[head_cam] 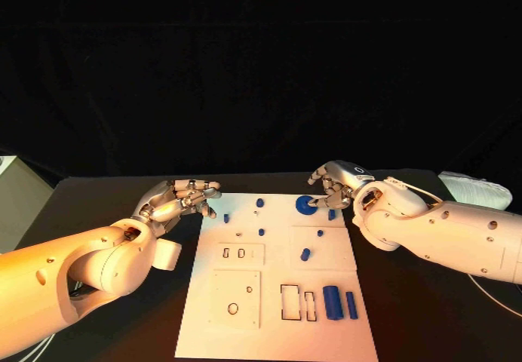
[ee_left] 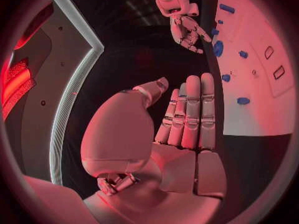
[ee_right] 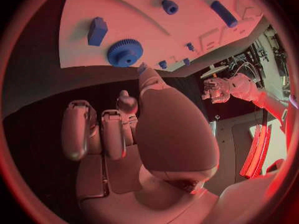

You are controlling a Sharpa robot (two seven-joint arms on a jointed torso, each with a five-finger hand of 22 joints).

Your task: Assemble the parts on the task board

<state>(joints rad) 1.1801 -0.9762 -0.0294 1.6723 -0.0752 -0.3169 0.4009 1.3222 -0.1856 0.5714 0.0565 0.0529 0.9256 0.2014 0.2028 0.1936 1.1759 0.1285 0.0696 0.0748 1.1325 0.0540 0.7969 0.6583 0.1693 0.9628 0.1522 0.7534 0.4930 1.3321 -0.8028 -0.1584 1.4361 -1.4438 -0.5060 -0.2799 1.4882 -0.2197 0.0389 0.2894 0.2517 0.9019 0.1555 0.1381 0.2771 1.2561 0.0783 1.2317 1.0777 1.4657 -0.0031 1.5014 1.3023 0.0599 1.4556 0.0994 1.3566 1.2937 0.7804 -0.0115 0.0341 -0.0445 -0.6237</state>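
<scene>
The right hand (head_cam: 335, 185) hovers at the task board's (head_cam: 245, 317) far edge, fingers curled, just beside the blue gear (head_cam: 307, 204); it seems to hold nothing, though contact is unclear. The left hand (head_cam: 182, 198) sits empty beside the board, fingers loosely bent.

The flat rectangular task board (head_cam: 277, 332) is white with dark-outlined slots. The small plastic parts, a round toothed gear (head_cam: 307, 204) and two upright cylinders (head_cam: 333, 302), are blue. The bench (head_cam: 109, 204) is black. Both arms are white, with a silver left hand (head_cam: 185, 197) and a silver right hand (head_cam: 337, 185).
</scene>
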